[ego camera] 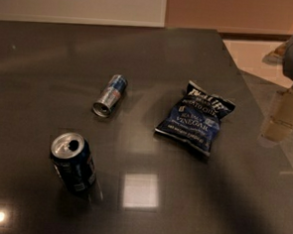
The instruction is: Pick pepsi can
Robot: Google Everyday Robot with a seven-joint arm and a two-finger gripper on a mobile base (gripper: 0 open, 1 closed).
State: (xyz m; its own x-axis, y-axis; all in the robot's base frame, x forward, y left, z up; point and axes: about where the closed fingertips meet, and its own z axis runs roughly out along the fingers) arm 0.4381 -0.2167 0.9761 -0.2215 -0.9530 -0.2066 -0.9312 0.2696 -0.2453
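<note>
The pepsi can (pixel 73 163) is dark navy blue with a silver top and an open pull-tab hole. It stands upright on the dark table (pixel 154 65), at the front left. My gripper (pixel 280 119) shows at the right edge of the view, beyond the table's right side. It is far to the right of the can and holds nothing that I can see.
A slim silver-and-blue can (pixel 110 95) lies on its side behind the pepsi can, its open end toward the front left. A blue chip bag (pixel 196 117) lies flat at the centre right. The table's right edge runs diagonally next to the gripper.
</note>
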